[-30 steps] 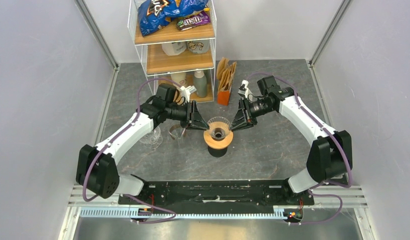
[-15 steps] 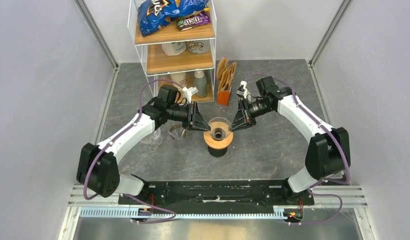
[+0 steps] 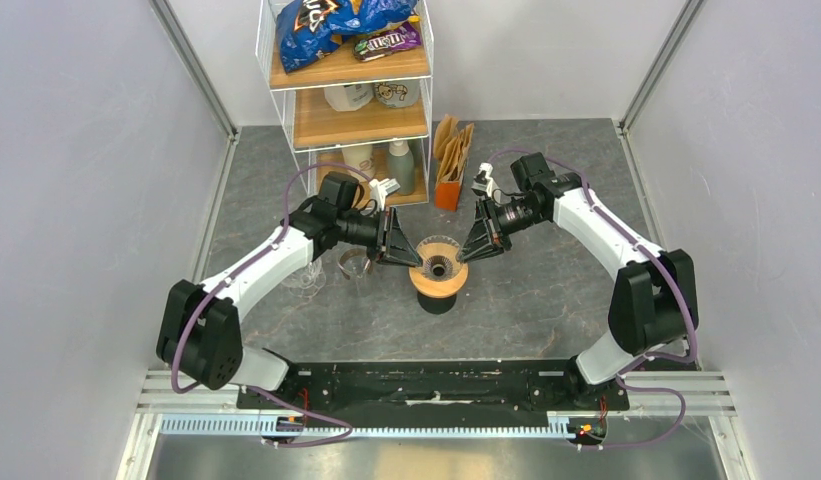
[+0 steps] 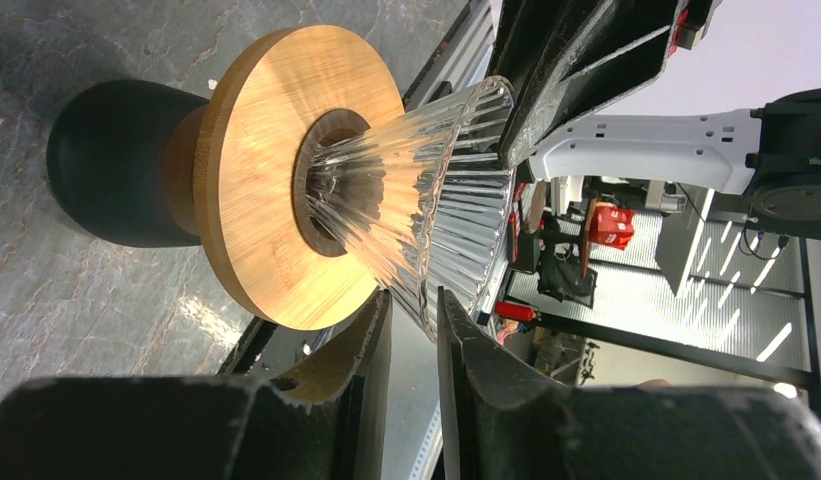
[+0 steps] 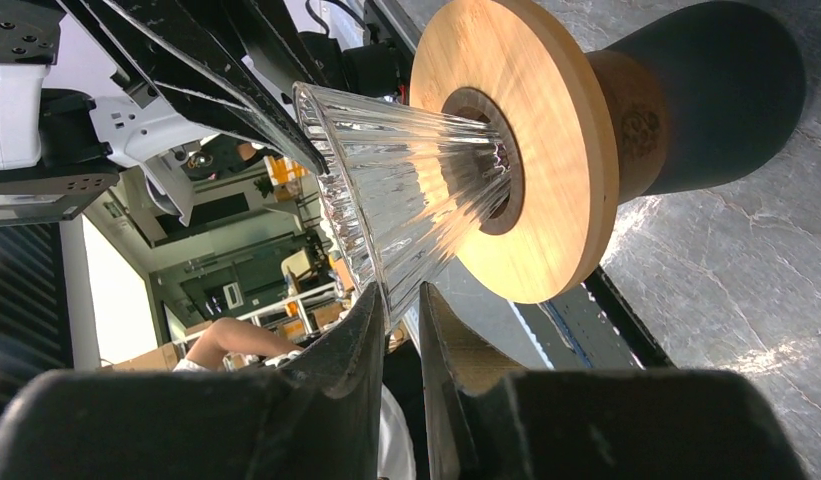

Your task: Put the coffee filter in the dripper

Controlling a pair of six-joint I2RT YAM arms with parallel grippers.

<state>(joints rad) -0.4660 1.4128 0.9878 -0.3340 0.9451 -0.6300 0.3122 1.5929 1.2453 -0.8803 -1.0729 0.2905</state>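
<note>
The clear ribbed glass dripper (image 3: 441, 252) sits in a round wooden collar (image 3: 438, 283) on a dark base. No filter shows inside it. The brown paper coffee filters (image 3: 452, 142) stand in an orange holder at the back. My left gripper (image 3: 410, 254) is closed on the dripper's left rim; in the left wrist view the glass wall (image 4: 426, 190) runs between my left gripper's (image 4: 411, 298) fingers. My right gripper (image 3: 469, 250) is closed on the right rim; in the right wrist view the glass (image 5: 406, 190) passes between my right gripper's (image 5: 398, 292) fingers.
A wire shelf (image 3: 346, 100) with snack bags, cups and a bottle stands behind the left arm. A clear glass piece (image 3: 306, 275) and a metal ring (image 3: 354, 262) lie left of the dripper. The grey walls close in on both sides.
Both arms have shifted only slightly, the elbows drawing a little inward. The dripper and both grippers stay where they were.
</note>
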